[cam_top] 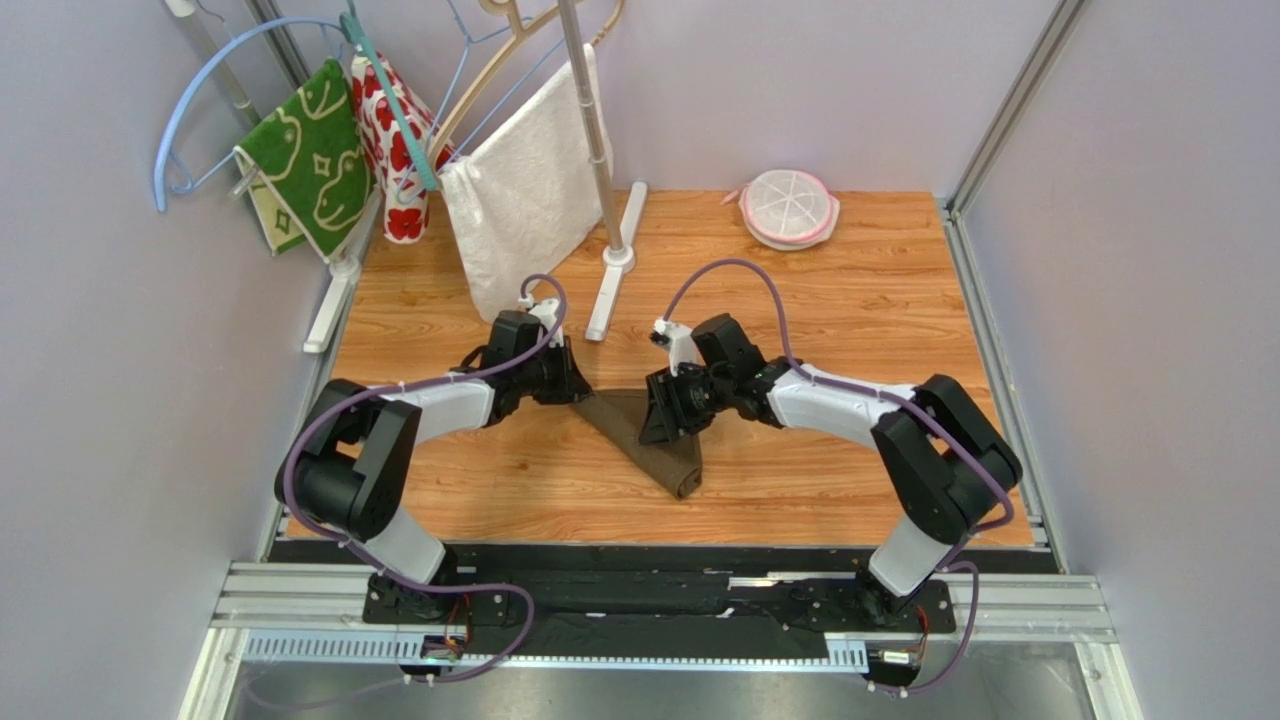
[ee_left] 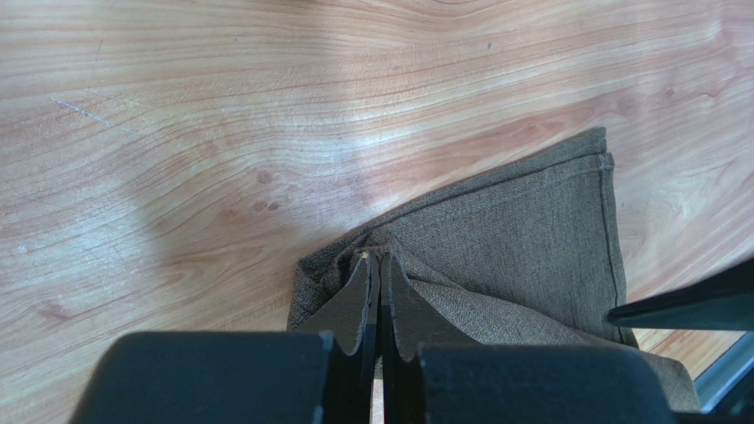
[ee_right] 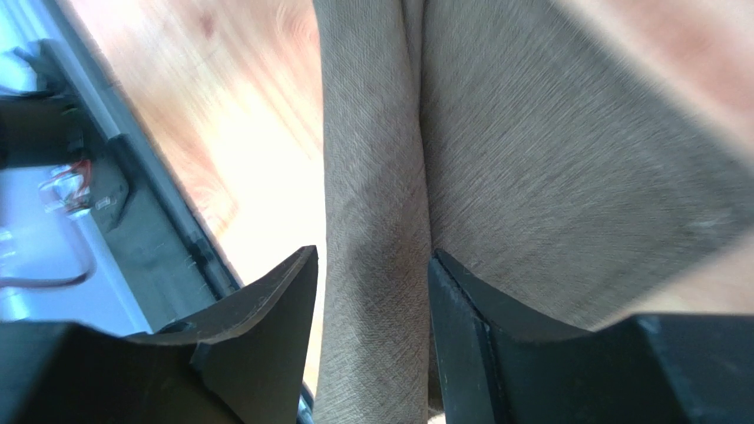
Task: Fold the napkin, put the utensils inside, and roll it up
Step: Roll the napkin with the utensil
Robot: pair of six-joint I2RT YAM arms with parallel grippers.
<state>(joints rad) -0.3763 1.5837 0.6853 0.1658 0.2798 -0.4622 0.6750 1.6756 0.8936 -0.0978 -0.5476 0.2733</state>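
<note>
from above: the napkin [cam_top: 661, 447] lies mid-table as a narrow dark wedge, running from far-left to near-right across the wooden table [cam_top: 902, 300]. the left gripper [cam_top: 576, 390] sits at its far-left end and the right gripper [cam_top: 666, 420] is over its middle. one arm at each part, i'd judge, so the cloth can't slide while it's worked. the utensils? not showing anywhere. they may be tucked inside, i can't tell.

left wrist view: the left gripper [ee_left: 379, 261] has its jaws pressed right together on a pinched-up fold at the napkin's [ee_left: 522, 221] edge. the cloth tents up to the tips and the rest lies flat beyond. that reads as an anchor, holding this end put.

right wrist view: it's blurry, but the right gripper [ee_right: 372, 265] has its fingers standing apart, with a rounded ridge of napkin [ee_right: 549, 150] running between them. a sliver of bright table shows beside one finger, so it's straddling, not squeezing. folding looks done to me, with the rolling under way or close.
</note>
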